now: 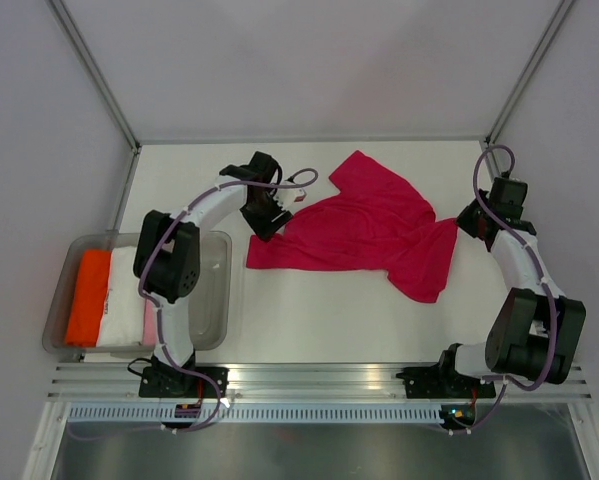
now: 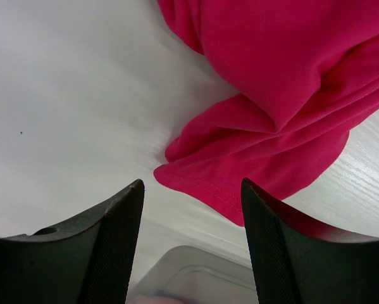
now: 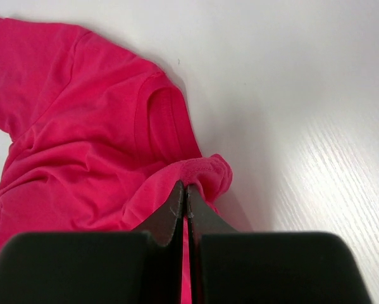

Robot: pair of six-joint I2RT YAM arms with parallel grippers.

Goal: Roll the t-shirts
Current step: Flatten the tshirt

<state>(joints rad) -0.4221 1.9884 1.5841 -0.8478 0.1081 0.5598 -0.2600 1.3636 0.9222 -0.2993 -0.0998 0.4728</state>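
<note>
A deep magenta t-shirt (image 1: pixel 369 225) lies crumpled and spread on the white table, mid-table. My left gripper (image 1: pixel 262 232) hangs open just above the shirt's lower-left corner. In the left wrist view that corner (image 2: pixel 240 171) lies beyond and under my left gripper (image 2: pixel 192 182), and no cloth is between the fingers. My right gripper (image 1: pixel 466 225) is at the shirt's right edge. In the right wrist view my right gripper (image 3: pixel 186 187) is shut on a bunched fold of the t-shirt (image 3: pixel 81 126), lifting that fold slightly off the table.
A clear plastic tub (image 1: pixel 215 300) stands at the near left beside the left arm's base, holding folded orange cloth (image 1: pixel 87 295) and white cloth (image 1: pixel 127 295). Its rim (image 2: pixel 189 269) shows under the left fingers. Metal frame posts rise at the table's back corners.
</note>
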